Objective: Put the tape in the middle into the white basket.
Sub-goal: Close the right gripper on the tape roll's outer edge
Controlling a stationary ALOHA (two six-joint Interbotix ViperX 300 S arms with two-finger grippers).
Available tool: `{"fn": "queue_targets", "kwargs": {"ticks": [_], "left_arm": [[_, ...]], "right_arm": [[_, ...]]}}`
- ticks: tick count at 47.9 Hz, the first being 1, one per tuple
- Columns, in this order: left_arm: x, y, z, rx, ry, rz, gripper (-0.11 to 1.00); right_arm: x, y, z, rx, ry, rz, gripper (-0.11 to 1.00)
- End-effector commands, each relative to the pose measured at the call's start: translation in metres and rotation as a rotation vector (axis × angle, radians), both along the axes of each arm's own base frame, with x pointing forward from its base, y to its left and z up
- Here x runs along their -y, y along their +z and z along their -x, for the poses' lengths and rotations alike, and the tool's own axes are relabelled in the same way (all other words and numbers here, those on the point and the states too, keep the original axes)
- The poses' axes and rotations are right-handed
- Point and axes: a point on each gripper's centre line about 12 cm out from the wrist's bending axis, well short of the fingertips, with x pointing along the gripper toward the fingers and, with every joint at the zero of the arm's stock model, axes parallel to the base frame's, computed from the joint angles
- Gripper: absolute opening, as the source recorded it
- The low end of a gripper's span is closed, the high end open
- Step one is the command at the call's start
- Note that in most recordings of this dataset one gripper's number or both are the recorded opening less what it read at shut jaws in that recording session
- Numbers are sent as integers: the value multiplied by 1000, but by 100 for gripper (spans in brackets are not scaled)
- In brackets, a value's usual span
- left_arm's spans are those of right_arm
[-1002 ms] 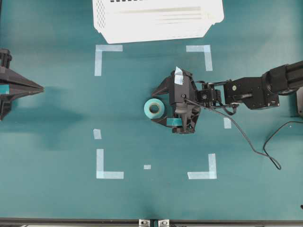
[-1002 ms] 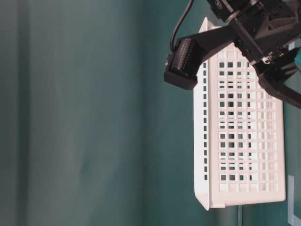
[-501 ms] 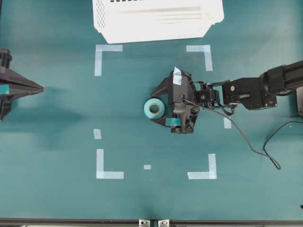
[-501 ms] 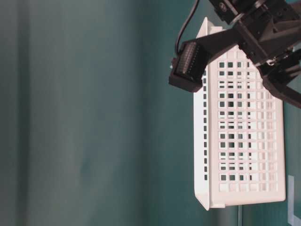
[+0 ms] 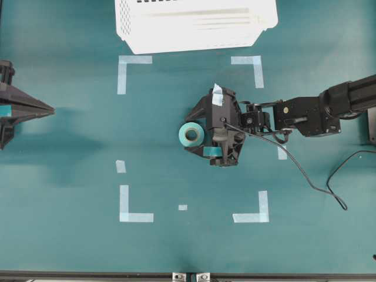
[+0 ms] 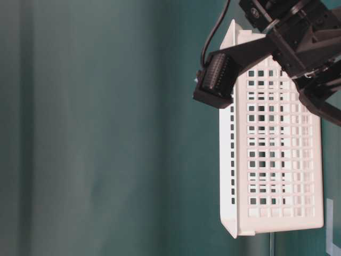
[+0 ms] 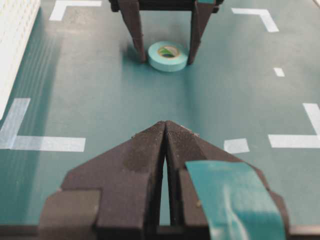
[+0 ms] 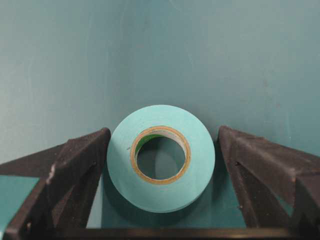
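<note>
The tape (image 5: 190,134), a small light-teal roll with a pale tan inner core, lies flat on the teal table, hole upward, near the table's middle and inside the rectangle of pale corner marks. The basket (image 5: 194,23), large, white and rectangular with lattice sides, stands at the table's far edge, well apart from the tape.

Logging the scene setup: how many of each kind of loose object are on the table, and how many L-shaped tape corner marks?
Tape roll: 1
White basket: 1
L-shaped corner marks: 4
Total: 6
</note>
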Motion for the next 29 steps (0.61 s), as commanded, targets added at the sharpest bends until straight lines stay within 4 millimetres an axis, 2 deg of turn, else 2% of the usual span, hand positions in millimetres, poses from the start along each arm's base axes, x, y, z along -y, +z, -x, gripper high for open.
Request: {"fn": "queue_targets", "kwargs": {"ticks": [1, 7, 13, 14, 29], "left_arm": [[0, 6, -2, 14, -2, 3, -11], [0, 5, -1, 14, -2, 3, -11], [0, 6, -1, 15, -2, 4, -11], [0, 5, -1, 14, -2, 3, -11], [0, 6, -1, 15, -2, 4, -11]], "right_arm": [[-2, 10, -6, 34, 2, -3, 97], [-1, 10, -6, 34, 0, -3, 93], [-2, 12, -7, 38, 3, -2, 68], [-2, 12, -7, 38, 3, -2, 66], [-2, 25, -9, 71, 5, -1, 66]]}}
